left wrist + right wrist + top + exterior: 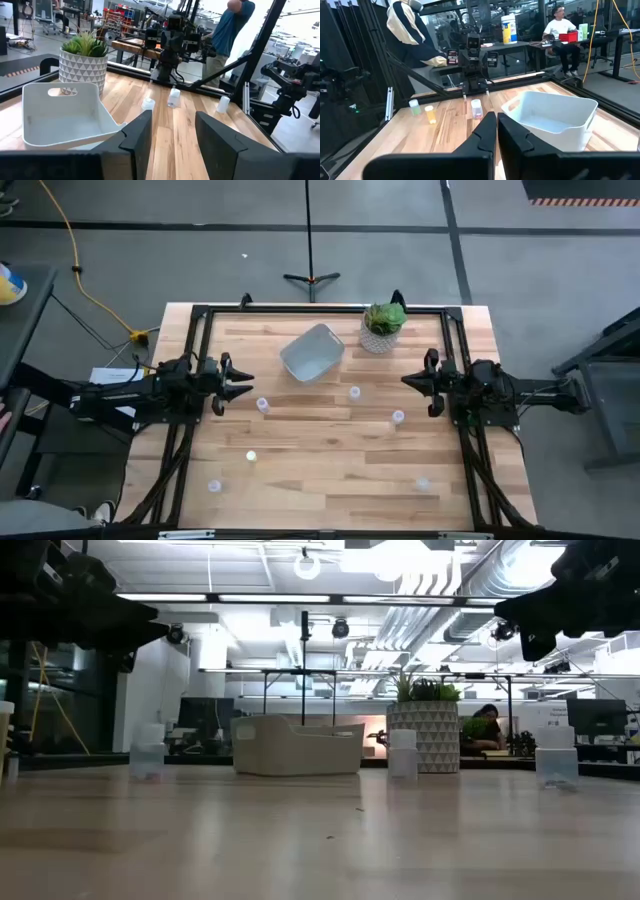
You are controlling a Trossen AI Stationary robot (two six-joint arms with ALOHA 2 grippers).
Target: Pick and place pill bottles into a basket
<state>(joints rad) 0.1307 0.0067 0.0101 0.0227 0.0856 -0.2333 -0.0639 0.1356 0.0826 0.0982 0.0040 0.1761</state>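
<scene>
The light grey basket (313, 352) stands on the table at the far middle, and it also shows in the left wrist view (65, 117) and the right wrist view (555, 117). Several tiny white pill bottles stand upright on the table, among them one (262, 405) near my left gripper, one (354, 392) at the middle and one (398, 417) near my right gripper. My left gripper (247, 383) is open and empty at the table's left side, above the table. My right gripper (405, 381) is shut and empty at the right side.
A white pot with a green plant (383, 325) stands just right of the basket at the far edge. More bottles stand nearer the front edge (251, 455), (214, 486), (422, 483). A black frame (300, 308) runs round the table. People show beyond the table (230, 30), (560, 30).
</scene>
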